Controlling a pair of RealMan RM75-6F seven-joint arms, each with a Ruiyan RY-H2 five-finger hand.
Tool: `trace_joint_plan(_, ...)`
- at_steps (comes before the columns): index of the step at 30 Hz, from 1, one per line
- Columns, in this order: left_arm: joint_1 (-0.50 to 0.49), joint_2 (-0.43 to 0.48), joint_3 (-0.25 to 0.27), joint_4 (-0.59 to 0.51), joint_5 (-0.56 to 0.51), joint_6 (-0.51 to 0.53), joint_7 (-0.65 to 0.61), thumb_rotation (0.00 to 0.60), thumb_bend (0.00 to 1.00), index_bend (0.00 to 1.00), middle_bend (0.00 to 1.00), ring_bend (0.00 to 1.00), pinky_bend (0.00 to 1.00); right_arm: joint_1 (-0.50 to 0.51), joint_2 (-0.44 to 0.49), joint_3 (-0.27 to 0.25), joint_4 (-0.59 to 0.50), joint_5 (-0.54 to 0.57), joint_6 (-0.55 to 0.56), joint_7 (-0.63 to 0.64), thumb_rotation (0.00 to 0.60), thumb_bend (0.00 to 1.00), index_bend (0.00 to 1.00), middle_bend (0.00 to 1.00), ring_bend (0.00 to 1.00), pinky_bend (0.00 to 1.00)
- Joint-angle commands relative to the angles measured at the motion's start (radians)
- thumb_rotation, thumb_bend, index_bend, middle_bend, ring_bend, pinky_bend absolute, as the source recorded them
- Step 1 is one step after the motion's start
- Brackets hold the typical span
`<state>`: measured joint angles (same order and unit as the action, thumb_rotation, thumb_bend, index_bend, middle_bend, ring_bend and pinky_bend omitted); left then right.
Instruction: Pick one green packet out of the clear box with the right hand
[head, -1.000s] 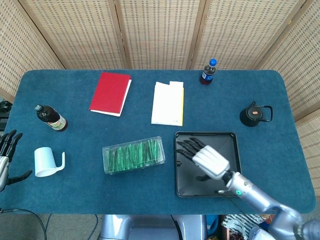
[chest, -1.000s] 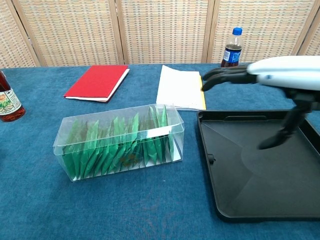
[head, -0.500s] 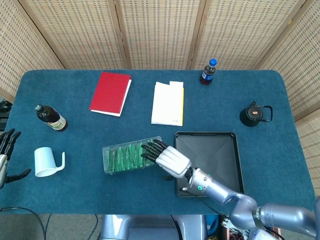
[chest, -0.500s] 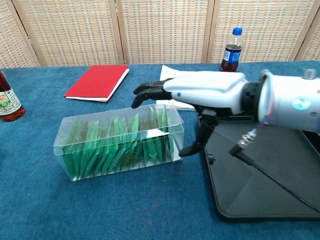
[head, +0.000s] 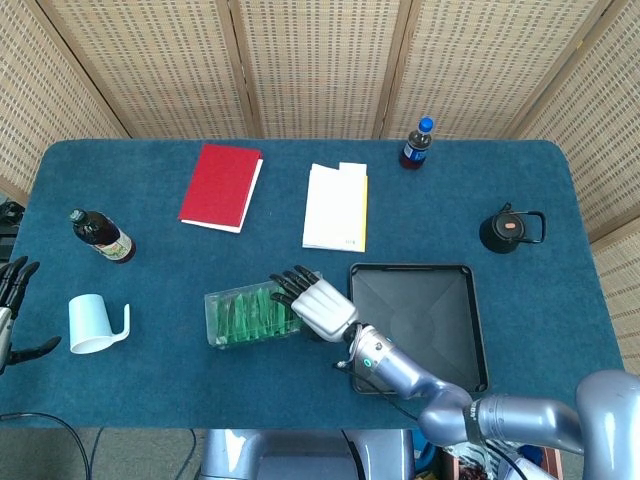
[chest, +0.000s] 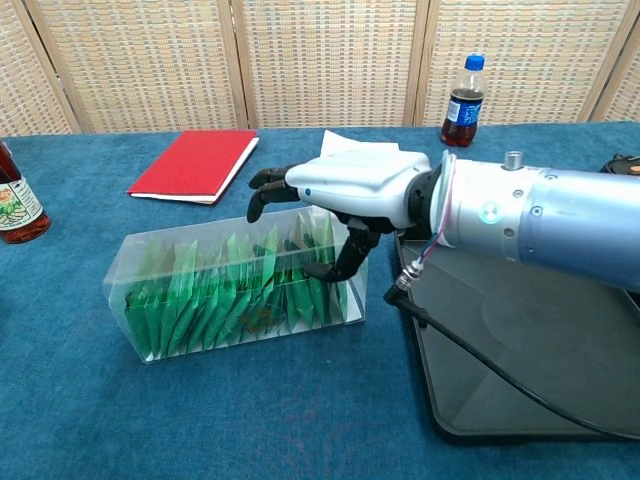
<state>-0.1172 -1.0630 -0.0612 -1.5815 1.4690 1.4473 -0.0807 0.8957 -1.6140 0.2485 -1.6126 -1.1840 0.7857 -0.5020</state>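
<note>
Reach step. The right hand (chest: 350, 187) hovers over the right end of the clear box (chest: 236, 284), fingers (chest: 266, 192) spread and grasping nothing, thumb dipping toward the open top. The green packets (chest: 215, 290) stand upright in a row inside the box, none lifted, on the blue bench (head: 150, 215). Next move, judged: lower the fingers, pinch a single packet's top edge and separate it from its neighbours. The left hand (head: 12, 300) rests idle, released, at the bench edge.

brown bottle (chest: 14, 205) cut off, left hand (head: 10, 300) cropped
</note>
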Motion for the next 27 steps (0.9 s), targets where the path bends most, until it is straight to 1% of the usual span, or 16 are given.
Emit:
trace_joint_plan(1, 0.000, 0.002, -0.002, 0.001, -0.003, -0.001, -0.006, 0.600, 0.07, 0.00, 0.00, 0.00, 0.00, 0.010, -0.020, 0.003, 0.013, 0.017, 0.024, -0.006, 0.600, 0.63, 0.27, 0.01, 0.00, 0.00)
trace_joint_plan(5, -0.001, 0.005, -0.003, 0.003, -0.005, -0.003, -0.016, 0.600, 0.07, 0.00, 0.00, 0.00, 0.00, 0.020, -0.034, 0.007, 0.021, 0.040, 0.041, 0.000, 0.600, 0.65, 0.31, 0.01, 0.00, 0.00)
trace_joint_plan(11, -0.002, 0.009, -0.004, 0.003, -0.007, -0.006, -0.026, 0.600, 0.07, 0.00, 0.00, 0.00, 0.00, 0.043, -0.047, 0.024, 0.027, 0.063, 0.068, -0.009, 0.600, 0.65, 0.33, 0.02, 0.00, 0.00)
trace_joint_plan(14, -0.002, 0.011, -0.004, 0.003, -0.009, -0.007, -0.032, 0.600, 0.07, 0.00, 0.00, 0.00, 0.00, 0.065, -0.055, 0.049, 0.029, 0.096, 0.078, -0.029, 0.600, 0.65, 0.33, 0.02, 0.00, 0.00)
trace_joint_plan(16, -0.002, 0.015, -0.007, 0.003, -0.014, -0.007, -0.045, 0.600, 0.07, 0.00, 0.00, 0.00, 0.00, 0.097, -0.067, 0.085, 0.038, 0.140, 0.089, -0.060, 0.600, 0.65, 0.33, 0.02, 0.00, 0.00)
trace_joint_plan(22, -0.002, 0.025, -0.011, 0.011, -0.022, -0.013, -0.082, 0.600, 0.07, 0.00, 0.00, 0.00, 0.00, 0.170, -0.095, 0.144, 0.064, 0.254, 0.118, -0.144, 0.600, 0.65, 0.33, 0.02, 0.00, 0.00)
trace_joint_plan(25, -0.004, 0.029, -0.010, 0.017, -0.019, -0.020, -0.102, 0.600, 0.07, 0.00, 0.00, 0.00, 0.00, 0.220, -0.116, 0.171, 0.100, 0.300, 0.142, -0.200, 0.600, 0.65, 0.33, 0.03, 0.00, 0.00)
trace_joint_plan(27, -0.008, 0.030, -0.005, 0.021, -0.011, -0.029, -0.110, 0.600, 0.07, 0.00, 0.00, 0.00, 0.00, 0.263, -0.138, 0.186, 0.148, 0.320, 0.166, -0.252, 0.600, 0.65, 0.33, 0.04, 0.00, 0.00)
